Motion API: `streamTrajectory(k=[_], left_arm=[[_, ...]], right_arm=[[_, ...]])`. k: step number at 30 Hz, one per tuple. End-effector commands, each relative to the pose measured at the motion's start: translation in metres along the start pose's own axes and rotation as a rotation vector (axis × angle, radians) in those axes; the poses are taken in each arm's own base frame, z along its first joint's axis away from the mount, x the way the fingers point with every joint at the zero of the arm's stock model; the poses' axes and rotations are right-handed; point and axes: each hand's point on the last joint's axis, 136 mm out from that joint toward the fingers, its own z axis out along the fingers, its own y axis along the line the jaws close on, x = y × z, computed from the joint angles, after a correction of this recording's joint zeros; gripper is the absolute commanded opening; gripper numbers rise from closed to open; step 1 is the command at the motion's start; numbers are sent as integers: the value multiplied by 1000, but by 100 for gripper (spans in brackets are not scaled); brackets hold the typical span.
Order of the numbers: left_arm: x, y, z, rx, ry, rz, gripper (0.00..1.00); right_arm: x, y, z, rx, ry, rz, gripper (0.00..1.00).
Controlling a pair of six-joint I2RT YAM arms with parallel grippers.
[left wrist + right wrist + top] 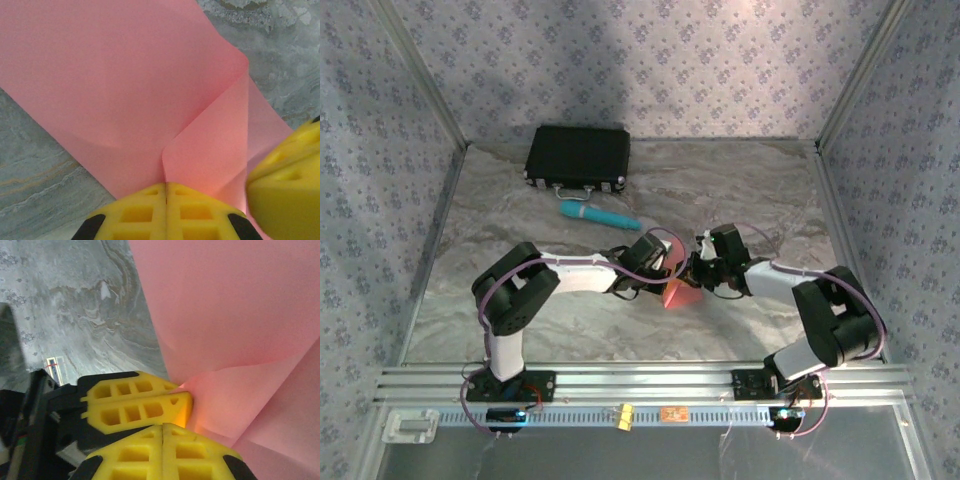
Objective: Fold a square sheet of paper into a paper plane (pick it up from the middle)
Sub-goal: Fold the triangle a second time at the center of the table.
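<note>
- Yellow fingers of the left gripper (165,187) are pressed together, pinching a fold of the square sheet of paper (115,75).
- Right gripper (162,429) is shut and empty just beside it.
- Paper spreads from the pinch toward the near edge, mid-desk (740,190); neither arm looks nearer.
- Teal cylinder (600,214) and black case (577,157) lie close together.

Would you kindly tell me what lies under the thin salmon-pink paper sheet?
Grey marbled tabletop shows around the thin salmon-pink paper sheet, which the left end effector pinches. What lies directly under the sheet is covered.
</note>
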Motion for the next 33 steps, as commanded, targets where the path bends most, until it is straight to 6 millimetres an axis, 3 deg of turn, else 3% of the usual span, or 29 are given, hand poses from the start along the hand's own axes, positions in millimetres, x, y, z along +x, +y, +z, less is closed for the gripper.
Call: streamTrajectory(k=[1,21,26,30,33], left_arm=[[17,6,10,-14,52,2,0],[18,7,9,-21,60,10,0],[18,8,9,-21,63,10,0],[19,7,9,-21,67,13,0],[19,8,9,-21,70,12,0]], right_arm=[[2,4,6,-19,26,11,0],[18,-45,9,111,47,78,0],[16,-43,8,104,46,79,1],[3,-18,-2,47,-5,58,2],[-6,-12,-8,64,-27,21,2]])
